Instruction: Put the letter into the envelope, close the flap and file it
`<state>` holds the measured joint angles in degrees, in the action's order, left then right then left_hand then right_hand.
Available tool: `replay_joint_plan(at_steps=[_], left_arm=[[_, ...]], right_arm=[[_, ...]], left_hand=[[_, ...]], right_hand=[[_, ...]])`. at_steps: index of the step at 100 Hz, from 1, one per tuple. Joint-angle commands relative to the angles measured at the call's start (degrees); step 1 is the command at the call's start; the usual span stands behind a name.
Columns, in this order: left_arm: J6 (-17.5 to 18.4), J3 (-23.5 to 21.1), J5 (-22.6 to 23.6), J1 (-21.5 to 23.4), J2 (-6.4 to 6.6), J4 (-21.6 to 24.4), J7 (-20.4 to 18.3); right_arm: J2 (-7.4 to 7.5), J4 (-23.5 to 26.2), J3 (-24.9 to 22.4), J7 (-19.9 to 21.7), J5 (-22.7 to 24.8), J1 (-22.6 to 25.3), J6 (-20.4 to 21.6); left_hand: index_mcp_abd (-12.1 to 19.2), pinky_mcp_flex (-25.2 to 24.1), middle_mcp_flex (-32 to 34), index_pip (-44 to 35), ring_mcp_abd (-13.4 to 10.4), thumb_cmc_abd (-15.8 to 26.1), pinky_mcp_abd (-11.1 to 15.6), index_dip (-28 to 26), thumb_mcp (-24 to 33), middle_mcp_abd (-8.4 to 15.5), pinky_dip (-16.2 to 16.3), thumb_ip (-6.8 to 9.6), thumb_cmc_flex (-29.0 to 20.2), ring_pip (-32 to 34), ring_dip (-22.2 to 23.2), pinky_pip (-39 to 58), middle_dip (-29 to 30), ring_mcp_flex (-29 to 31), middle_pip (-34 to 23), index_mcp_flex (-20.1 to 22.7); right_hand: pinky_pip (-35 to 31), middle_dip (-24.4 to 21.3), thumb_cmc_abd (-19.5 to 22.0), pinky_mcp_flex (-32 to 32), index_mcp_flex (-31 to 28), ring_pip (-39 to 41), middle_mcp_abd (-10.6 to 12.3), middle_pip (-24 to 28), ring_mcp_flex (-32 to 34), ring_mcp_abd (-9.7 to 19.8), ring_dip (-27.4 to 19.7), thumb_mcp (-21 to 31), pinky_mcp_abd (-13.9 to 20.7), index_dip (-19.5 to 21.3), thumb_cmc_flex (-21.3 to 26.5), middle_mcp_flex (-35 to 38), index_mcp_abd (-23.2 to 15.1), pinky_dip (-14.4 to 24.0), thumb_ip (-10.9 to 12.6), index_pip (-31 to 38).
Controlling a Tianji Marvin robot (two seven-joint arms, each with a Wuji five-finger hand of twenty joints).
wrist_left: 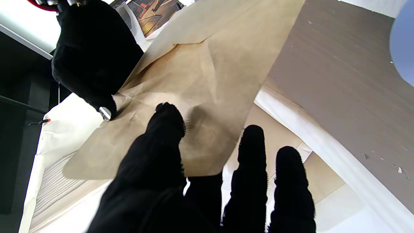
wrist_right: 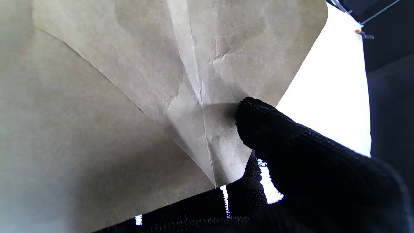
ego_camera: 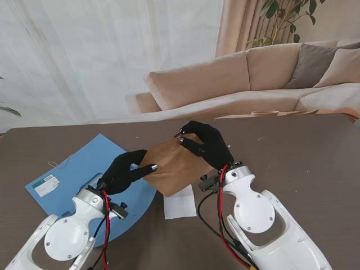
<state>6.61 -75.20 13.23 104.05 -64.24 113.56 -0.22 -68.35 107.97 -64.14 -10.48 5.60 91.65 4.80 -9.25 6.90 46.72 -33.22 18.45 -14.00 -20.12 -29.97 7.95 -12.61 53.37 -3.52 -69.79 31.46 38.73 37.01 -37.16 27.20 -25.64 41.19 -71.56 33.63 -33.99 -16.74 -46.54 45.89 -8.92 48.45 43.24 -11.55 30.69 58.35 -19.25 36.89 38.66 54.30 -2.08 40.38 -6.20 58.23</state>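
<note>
A brown paper envelope [ego_camera: 175, 163] is tilted above the table between both black-gloved hands. My left hand [ego_camera: 126, 170] is closing on its left edge, thumb on top. My right hand [ego_camera: 207, 144] grips its far right corner. In the left wrist view the envelope [wrist_left: 200, 90] fills the middle, with my thumb in front of it. The right wrist view is filled by the creased envelope [wrist_right: 129, 97], my thumb pressing against the paper. A white letter [ego_camera: 180, 203] lies flat on the table, nearer to me than the envelope and partly under it.
A blue folder [ego_camera: 84, 174] with a white label lies on the brown table [ego_camera: 292, 152] under my left arm. A beige sofa [ego_camera: 253, 79] stands beyond the table's far edge.
</note>
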Motion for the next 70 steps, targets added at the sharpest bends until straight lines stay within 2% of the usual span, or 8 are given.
replay_joint_plan(at_steps=[1, 15, 25, 36, 52, 59, 65, 70], left_arm=[[0.2, -0.4, 0.5, 0.2, -0.30, 0.8, -0.8], [0.2, -1.2, 1.5, 0.2, 0.00, 1.1, -1.8], [2.1, -1.4, 4.1, 0.0, 0.07, 0.5, -1.2], [4.1, -1.8, 7.0, -0.1, 0.07, 0.0, 0.1], [4.9, -2.0, 10.7, -0.3, 0.04, -0.2, 1.7], [5.0, -2.1, 11.4, -0.3, -0.02, -0.1, 2.3], [5.0, -2.2, 11.6, -0.4, -0.07, -0.1, 2.5], [5.1, -2.3, 11.7, -0.4, -0.10, -0.1, 2.7]], right_arm=[[-0.14, 0.1, 0.0, 0.9, 0.2, 0.5, -0.1], [-0.10, -0.3, 0.2, 0.8, 0.9, 0.5, 0.0], [-0.12, -0.6, 0.3, 0.3, 2.0, 0.5, 0.1], [-0.06, -0.8, 0.3, 0.5, 2.0, 0.5, 0.3], [0.07, -1.1, 0.5, 0.9, 2.2, 0.5, 1.0], [0.37, -1.0, 0.3, 1.8, 2.5, 0.6, 1.4], [0.86, -0.7, -0.1, 3.5, 2.8, 0.8, 1.7], [1.39, -0.4, -0.5, 5.2, 3.7, 1.1, 1.8]], left_hand=[[-0.3, -1.5, 2.5, -1.9, 0.7, 2.5, -0.1, -0.2, -1.7, -0.9, -3.4, 1.36, -4.0, 2.7, 1.8, 6.1, -0.7, 2.3, -2.3, 2.7], [-0.4, 0.1, 7.4, 0.0, 2.1, 1.8, -1.2, 1.4, 4.0, -0.8, -5.2, 1.34, -4.2, 7.5, 2.9, 13.7, -0.8, 7.8, -6.2, 2.2], [5.3, 2.5, 10.0, -0.3, 3.5, 1.5, -2.6, 1.1, 8.0, -0.6, -6.2, 0.67, -4.2, 12.0, 3.9, 19.7, -0.6, 11.4, -10.1, 4.3], [7.0, 4.7, 11.7, -5.1, 4.7, 1.3, -4.1, -2.7, 8.0, -1.7, -6.1, 0.63, -4.1, 17.8, 6.4, 26.0, -0.6, 14.2, -14.2, 8.1], [7.2, 5.9, 12.3, -9.7, 5.2, 0.7, -4.9, -10.3, 10.2, -1.9, -5.5, 0.31, -2.8, 22.4, 8.5, 30.7, -2.5, 15.7, -17.6, 8.3], [6.8, 5.8, 12.2, -10.3, 5.3, 0.7, -4.9, -12.6, 11.1, -1.6, -5.7, 0.05, -2.5, 22.6, 8.6, 31.2, -3.3, 15.6, -18.1, 8.1], [6.6, 5.6, 12.1, -10.7, 5.4, 0.8, -5.0, -14.4, 11.7, -1.7, -5.7, -0.14, -2.4, 23.2, 9.0, 31.7, -4.5, 15.4, -18.8, 8.0], [6.5, 5.5, 12.0, -10.9, 5.4, 1.0, -5.0, -15.5, 11.8, -1.7, -5.5, -0.17, -2.3, 23.8, 9.4, 32.0, -5.3, 15.3, -19.2, 7.8]], right_hand=[[-1.5, 0.3, 1.3, 0.6, 0.6, 0.7, 0.1, 1.2, -0.3, -1.1, 0.8, -0.4, 0.1, 1.0, 1.9, -1.1, 0.3, 0.8, 2.3, 0.6], [-1.5, 0.3, 1.4, 0.6, 0.6, 0.7, 0.2, 1.2, -0.3, -1.1, 0.8, -0.5, 0.1, 0.9, 2.0, -1.2, 0.2, 0.8, 2.3, 0.6], [-1.4, 0.2, 1.5, 0.7, 0.8, 0.7, 0.3, 1.2, -0.4, -1.0, 0.8, -0.6, 0.1, 0.8, 1.9, -1.2, 0.0, 0.9, 2.3, 0.4], [-1.3, 0.2, 1.8, 0.9, 1.1, 0.6, 0.2, 1.3, -0.5, -1.1, 0.7, -1.0, 0.1, 0.5, 1.8, -1.3, -0.2, 0.9, 2.2, 0.2], [-1.2, -0.4, 2.3, 0.8, 2.5, 0.6, 0.6, 1.0, -0.3, -1.1, 0.8, -2.5, 0.1, -1.5, 1.6, -1.2, -2.3, 1.0, 1.9, -1.2], [-0.9, -1.0, 0.9, 1.1, 7.0, -0.1, 1.5, 0.0, -0.8, -1.1, 0.5, -2.6, 0.1, -6.6, -0.3, -2.4, -3.5, 1.1, 2.3, -5.7], [-0.5, -0.4, 0.2, 1.8, 10.0, -0.9, 2.9, 0.1, -1.8, -1.1, 0.4, -2.3, 0.3, -12.4, -2.7, -4.9, -2.9, 1.1, 2.8, -10.9], [0.1, 0.3, 1.1, 2.3, 10.0, -1.7, 4.1, 0.4, -3.1, -0.6, 0.9, -2.7, 0.8, -10.8, -5.7, -8.1, -1.6, 1.7, 4.2, -21.5]])
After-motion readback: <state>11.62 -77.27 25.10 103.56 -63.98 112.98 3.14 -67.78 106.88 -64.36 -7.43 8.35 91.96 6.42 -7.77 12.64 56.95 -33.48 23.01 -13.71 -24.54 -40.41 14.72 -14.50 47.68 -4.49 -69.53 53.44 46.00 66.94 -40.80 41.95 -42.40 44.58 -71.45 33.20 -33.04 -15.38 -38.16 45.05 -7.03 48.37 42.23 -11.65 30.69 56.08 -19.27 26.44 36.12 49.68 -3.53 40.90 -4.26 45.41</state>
